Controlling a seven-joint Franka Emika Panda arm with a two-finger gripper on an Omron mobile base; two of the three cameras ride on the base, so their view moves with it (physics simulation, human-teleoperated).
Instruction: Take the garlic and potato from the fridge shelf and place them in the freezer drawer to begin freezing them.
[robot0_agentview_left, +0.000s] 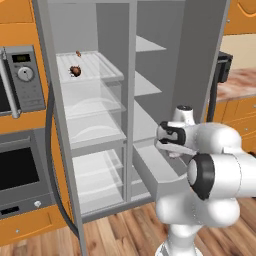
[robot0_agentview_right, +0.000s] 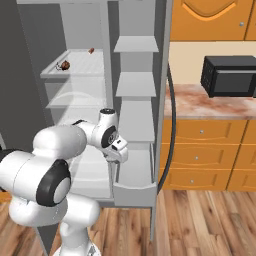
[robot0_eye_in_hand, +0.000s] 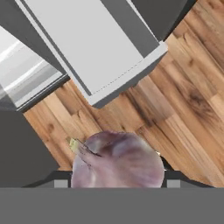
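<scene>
The garlic (robot0_eye_in_hand: 118, 162), a pale pinkish bulb with a stem tip, fills the bottom of the hand view, and my gripper (robot0_eye_in_hand: 118, 176) is shut on it. It hangs above the wood floor, just short of the open grey freezer drawer (robot0_eye_in_hand: 87, 43). In the base views the gripper (robot0_agentview_left: 166, 145) (robot0_agentview_right: 119, 152) hovers over the near end of the drawer (robot0_agentview_left: 159, 172) (robot0_agentview_right: 134, 172). The brown potato (robot0_agentview_left: 75, 70) (robot0_agentview_right: 64, 65) lies on the white ribbed fridge shelf (robot0_agentview_left: 102, 65) (robot0_agentview_right: 85, 67), high in the fridge.
A tiny orange-red piece (robot0_agentview_left: 78, 53) (robot0_agentview_right: 91, 50) lies further back on the shelf. Clear curved-front bins (robot0_agentview_left: 95, 127) sit below it. Plain grey shelves (robot0_agentview_right: 135, 45) rise above the drawer. A wall oven (robot0_agentview_left: 20, 170) stands left, and a black microwave (robot0_agentview_right: 230, 75) on the right counter.
</scene>
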